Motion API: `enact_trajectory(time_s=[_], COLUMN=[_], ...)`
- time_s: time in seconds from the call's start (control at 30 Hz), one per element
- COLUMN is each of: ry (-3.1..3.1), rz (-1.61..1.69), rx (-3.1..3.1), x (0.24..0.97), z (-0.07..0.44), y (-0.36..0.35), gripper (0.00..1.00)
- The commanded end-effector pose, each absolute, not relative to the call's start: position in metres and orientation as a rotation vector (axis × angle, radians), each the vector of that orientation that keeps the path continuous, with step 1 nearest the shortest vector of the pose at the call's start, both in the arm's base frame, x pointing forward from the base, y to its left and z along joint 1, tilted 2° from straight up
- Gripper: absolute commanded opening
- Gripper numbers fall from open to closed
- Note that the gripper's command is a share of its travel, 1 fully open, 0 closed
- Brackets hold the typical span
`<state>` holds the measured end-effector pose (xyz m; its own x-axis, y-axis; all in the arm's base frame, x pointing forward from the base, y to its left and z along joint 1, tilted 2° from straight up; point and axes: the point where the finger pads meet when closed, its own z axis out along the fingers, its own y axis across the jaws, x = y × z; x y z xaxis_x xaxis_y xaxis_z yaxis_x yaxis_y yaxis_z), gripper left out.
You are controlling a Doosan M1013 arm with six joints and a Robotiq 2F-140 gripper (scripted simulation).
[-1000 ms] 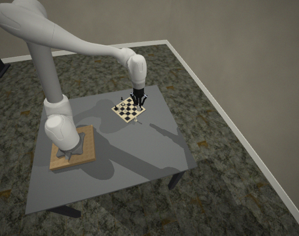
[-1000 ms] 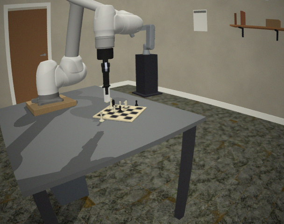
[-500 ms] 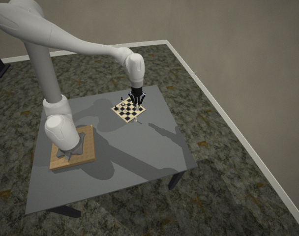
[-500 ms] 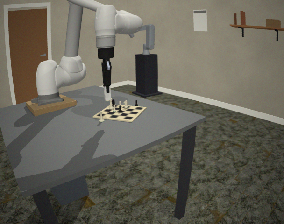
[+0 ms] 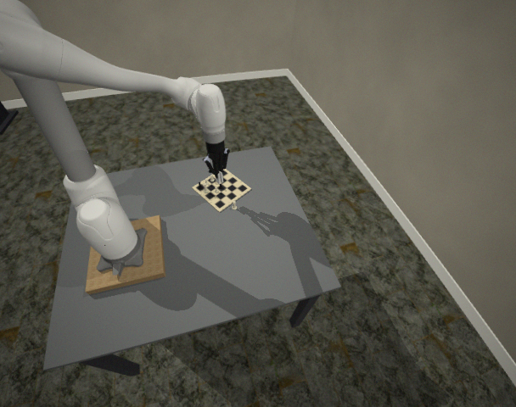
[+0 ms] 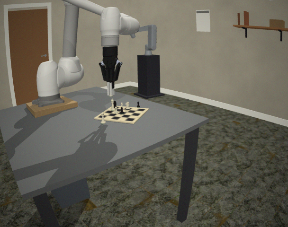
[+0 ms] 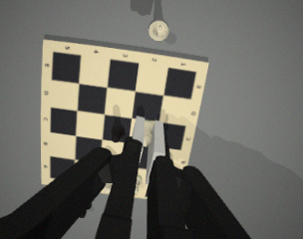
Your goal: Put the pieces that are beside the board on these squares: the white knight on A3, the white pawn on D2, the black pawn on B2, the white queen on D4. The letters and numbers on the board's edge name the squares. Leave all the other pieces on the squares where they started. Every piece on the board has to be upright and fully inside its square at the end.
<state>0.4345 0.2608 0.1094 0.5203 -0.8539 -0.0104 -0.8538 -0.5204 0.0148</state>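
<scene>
My gripper (image 5: 220, 179) (image 6: 110, 92) (image 7: 147, 131) is shut on the white pawn (image 6: 111, 95) (image 7: 148, 135). It holds the pawn above the board (image 5: 243, 188) (image 6: 97, 118) (image 7: 48, 46), over the C2–D2 area in the wrist view. The pawn's base shows just under the fingertips. The white queen (image 5: 234, 205) (image 6: 103, 119) (image 7: 158, 30) stands upright beside the board's E edge. The white knight (image 5: 211, 179) (image 6: 127, 105) stands upright on the board, apparently on A3. The black pawn (image 6: 138, 104) stands beside the far A edge; the gripper hides it in the top view.
Other pieces stand upright on the board: a tall white piece (image 6: 112, 105), a black piece (image 6: 121, 110) on C3, a black piece (image 5: 199, 185) near the A1 corner, and small white pieces (image 6: 116, 110) (image 6: 121, 105) among them. The gripper's shadow falls on the table (image 5: 197, 245) (image 6: 73, 136).
</scene>
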Motion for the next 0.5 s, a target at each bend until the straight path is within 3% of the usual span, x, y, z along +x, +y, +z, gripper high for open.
enact_trajectory(time_s=[0.0, 0.47], ry=[-1.420, -1.420], rz=[-0.061, -0.061], rx=[2.813, 2.813], x=[0.4330, 0.4328], z=[0.1100, 0.1017], y=[0.2624, 0.2626], gripper=[0.00, 0.00])
